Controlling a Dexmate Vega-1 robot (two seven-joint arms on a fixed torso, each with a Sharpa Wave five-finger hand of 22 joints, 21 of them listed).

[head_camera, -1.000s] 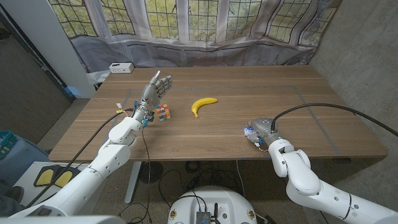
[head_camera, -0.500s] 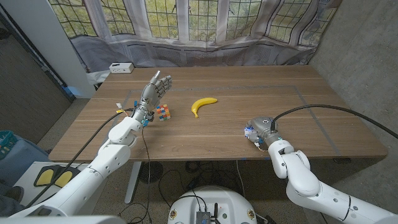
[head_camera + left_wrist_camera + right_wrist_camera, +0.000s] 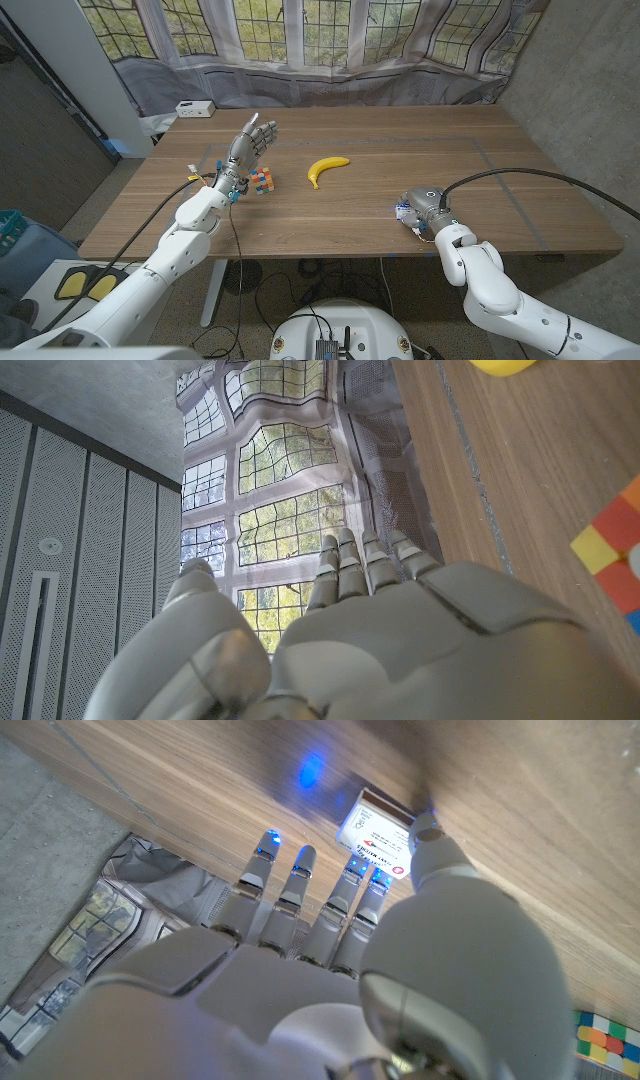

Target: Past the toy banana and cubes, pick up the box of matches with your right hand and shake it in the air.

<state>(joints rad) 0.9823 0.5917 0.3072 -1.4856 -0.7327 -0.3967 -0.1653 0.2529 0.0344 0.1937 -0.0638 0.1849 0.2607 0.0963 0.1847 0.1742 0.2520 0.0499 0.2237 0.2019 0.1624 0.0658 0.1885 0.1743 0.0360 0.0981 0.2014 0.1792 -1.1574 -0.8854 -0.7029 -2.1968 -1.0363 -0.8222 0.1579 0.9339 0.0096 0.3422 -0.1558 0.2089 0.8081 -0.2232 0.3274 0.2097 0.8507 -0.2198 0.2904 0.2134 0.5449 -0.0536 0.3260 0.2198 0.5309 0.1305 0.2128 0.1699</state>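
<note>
On the wooden counter [image 3: 350, 215] a yellow toy banana [image 3: 326, 168] lies near the middle, with a multicoloured cube [image 3: 262, 181] to its left, just beside the raised left hand [image 3: 250, 145], whose fingers are spread and hold nothing. A white box [image 3: 194, 108] sits at the far left corner. The box of matches [image 3: 378, 838] is near the front edge, well apart from the banana, its long axis hard to judge. The right hand [image 3: 422, 208] is over it, fingers extended and touching its label; a firm grip cannot be told.
</note>
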